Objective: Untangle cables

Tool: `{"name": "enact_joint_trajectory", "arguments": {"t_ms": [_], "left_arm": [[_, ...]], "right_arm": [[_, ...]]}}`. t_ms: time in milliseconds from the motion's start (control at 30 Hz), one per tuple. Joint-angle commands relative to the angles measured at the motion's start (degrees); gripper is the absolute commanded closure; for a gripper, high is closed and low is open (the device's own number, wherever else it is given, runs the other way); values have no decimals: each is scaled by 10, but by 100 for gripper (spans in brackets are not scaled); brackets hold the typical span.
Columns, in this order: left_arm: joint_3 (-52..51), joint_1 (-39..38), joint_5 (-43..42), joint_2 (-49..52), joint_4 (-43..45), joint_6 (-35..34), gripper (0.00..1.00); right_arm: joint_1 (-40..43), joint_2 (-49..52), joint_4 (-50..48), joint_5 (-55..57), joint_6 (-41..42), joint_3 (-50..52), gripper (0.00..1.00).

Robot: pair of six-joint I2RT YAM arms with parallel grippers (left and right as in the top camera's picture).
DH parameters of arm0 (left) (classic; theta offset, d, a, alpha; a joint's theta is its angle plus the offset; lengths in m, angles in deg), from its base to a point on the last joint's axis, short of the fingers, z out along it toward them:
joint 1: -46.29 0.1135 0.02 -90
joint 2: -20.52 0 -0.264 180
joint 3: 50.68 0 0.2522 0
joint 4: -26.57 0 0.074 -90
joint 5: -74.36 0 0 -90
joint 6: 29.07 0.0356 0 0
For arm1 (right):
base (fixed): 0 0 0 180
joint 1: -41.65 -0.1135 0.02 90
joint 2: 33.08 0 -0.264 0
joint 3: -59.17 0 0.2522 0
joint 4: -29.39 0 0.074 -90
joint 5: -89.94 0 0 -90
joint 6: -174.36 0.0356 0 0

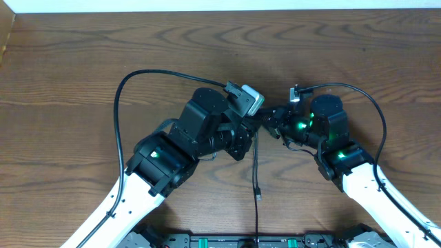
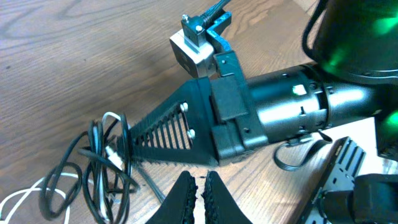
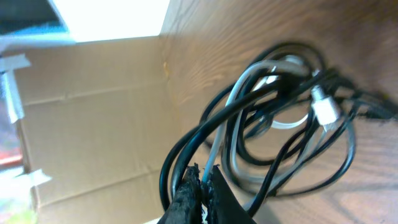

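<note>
risk, starting at the left: the left gripper (image 2: 198, 190) is closed to a thin slit just beside the cables (image 2: 102, 165), and no strand shows clearly between its tips. if it holds nothing, a pull from the other side would probably drag the whole knot along instead of opening it. in the middle, the two arms sit nose to nose, so a careless swing could knock one wrist into the other. at the right, the right gripper (image 3: 203, 186) is clamped on the bundle, seemingly with a dark strand and a pale one pinched together. lifting both at once would likely tighten the loops rather than free one.

the cables themselves: seen from the left wrist, they hang in the air from the right gripper as a small bundle of overlapping black loops, with a white loop trailing off at the lower left. the right gripper's ribbed finger reaches into them. from above, the bundle is hidden under the grippers. at least two black strands show side by side, running straight toward the near edge and on past a small plug. from the right wrist, black and white loops thread through one another, with a white plug (image 3: 323, 111) at the right, not yet untangled.
</note>
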Motion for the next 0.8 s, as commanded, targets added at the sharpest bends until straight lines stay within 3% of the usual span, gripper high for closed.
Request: {"name": "enact_joint_trajectory", "arguments": {"t_ms": [0, 233, 400, 467, 567, 700, 767], "left_arm": [[15, -1, -19, -20, 1, 8, 93], [15, -1, 39, -28, -7, 12, 93], [15, -1, 187, -23, -55, 12, 91], [15, -1, 225, -16, -73, 12, 83], [15, -1, 224, -3, -87, 12, 55], [15, 6, 223, 26, -94, 15, 44], [15, 10, 214, 38, -94, 34, 43]], "right_arm": [[-1, -1, 16, 61, -34, 0, 99], [-1, -1, 58, 64, -101, 0, 99], [0, -2, 79, 41, -179, 0, 99], [0, -5, 80, 18, -233, 0, 99], [1, -9, 84, -7, -293, 0, 99], [19, -29, 86, -63, -322, 0, 99], [29, -39, 86, -93, -322, 0, 99]]}}
